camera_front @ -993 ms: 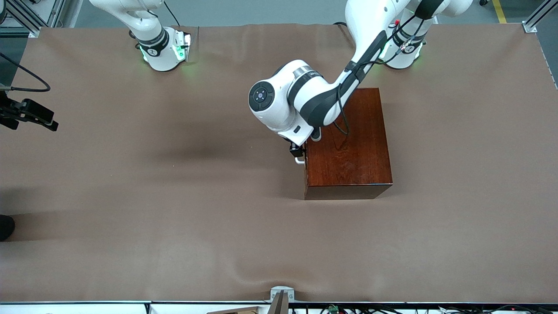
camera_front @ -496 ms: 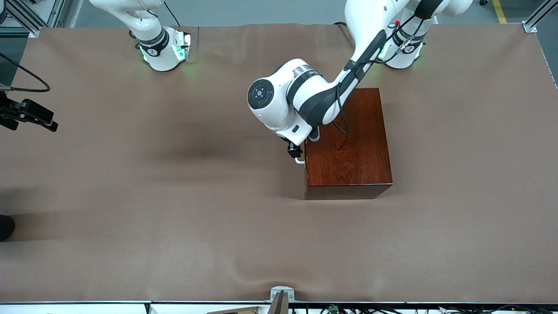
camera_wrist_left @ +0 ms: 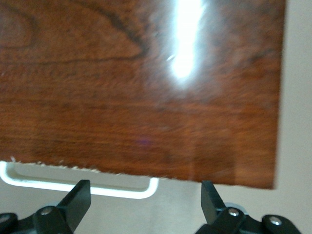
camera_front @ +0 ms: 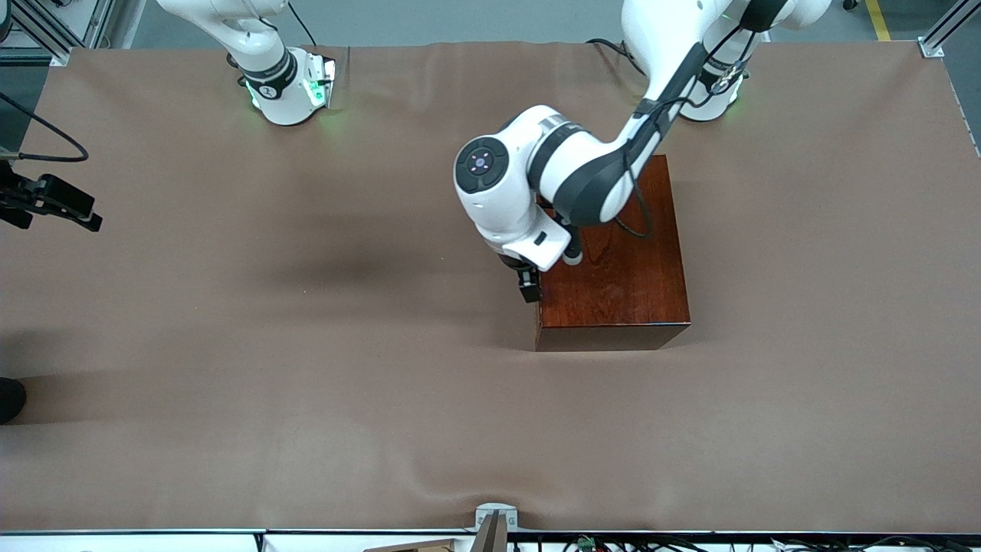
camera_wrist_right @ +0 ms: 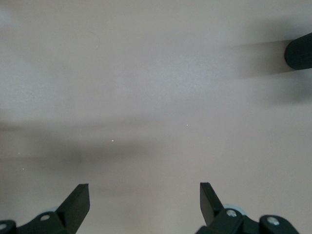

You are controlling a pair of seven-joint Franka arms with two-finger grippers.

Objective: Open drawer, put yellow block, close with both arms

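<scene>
The dark reddish-brown wooden box (camera_front: pixel 613 268) stands in the middle of the table, toward the left arm's end, with its drawer shut. The drawer's white handle (camera_wrist_left: pixel 97 187) shows only in the left wrist view, below the glossy box top (camera_wrist_left: pixel 146 87). My left gripper (camera_front: pixel 529 293) hangs at the drawer front, on the side toward the right arm's end. It is open (camera_wrist_left: pixel 145 204), and one end of the handle lies between its fingers without being gripped. My right gripper (camera_wrist_right: pixel 145 202) is open over bare table, holding nothing. The yellow block is out of view.
A brown cloth (camera_front: pixel 306 345) covers the table. My black right gripper (camera_front: pixel 57 201) juts in at the right arm's end. A dark rounded object (camera_wrist_right: pixel 298 53) shows in the right wrist view. A metal bracket (camera_front: pixel 494 517) sits at the edge nearest the front camera.
The left arm's hand has slid along the drawer front toward the front camera and now covers the white handle in the front view. The right arm has not moved.
</scene>
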